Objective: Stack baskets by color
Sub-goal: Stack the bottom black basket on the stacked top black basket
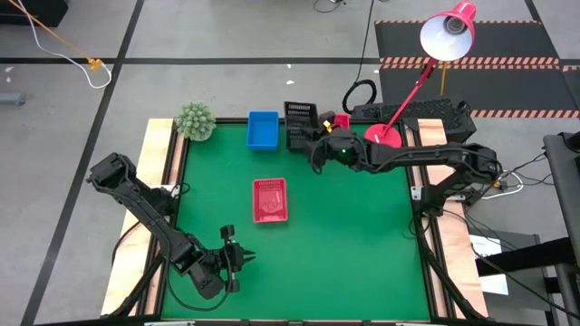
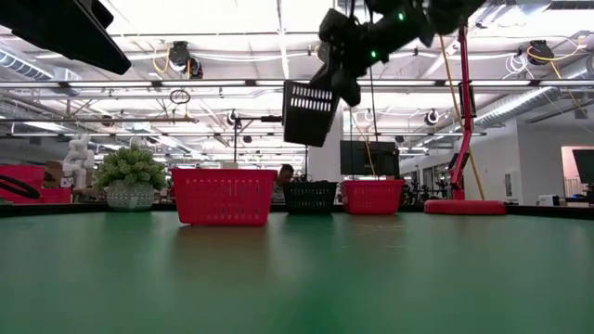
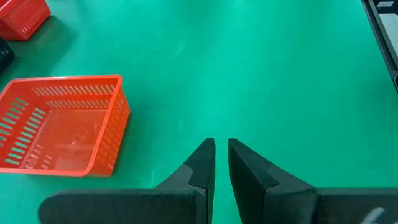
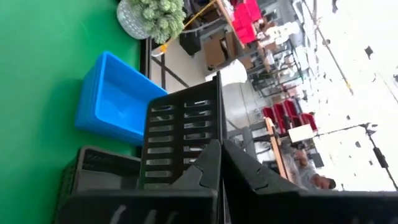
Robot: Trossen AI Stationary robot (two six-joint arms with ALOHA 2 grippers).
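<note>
My right gripper (image 2: 345, 85) is shut on a black basket (image 2: 311, 112) and holds it in the air over the table's far side. Below it, another black basket (image 2: 309, 197) stands on the mat, right of a blue basket (image 1: 263, 129). A red basket (image 1: 270, 200) stands on its base at mid-table. A second red one (image 2: 373, 196) sits far right, by the lamp base. My left gripper (image 3: 221, 155) hovers near the table's near left corner, on the near side of the mid-table red basket (image 3: 62, 124). It is open by a narrow gap, with nothing in it. My right gripper pinches the top edge of one slotted wall (image 4: 198, 144) of the black basket between its two fingers. The fingers come nearly level from the table's right. The basket is lifted clear, hanging tilted below and beside the fingers (image 2: 351, 93).
A green spiky plant (image 1: 195, 119) stands at the far left corner. A red desk lamp has its round base (image 1: 383, 135) at the far right and leans over the table edge. Open green mat lies around the mid-table red basket and toward the near edge.
</note>
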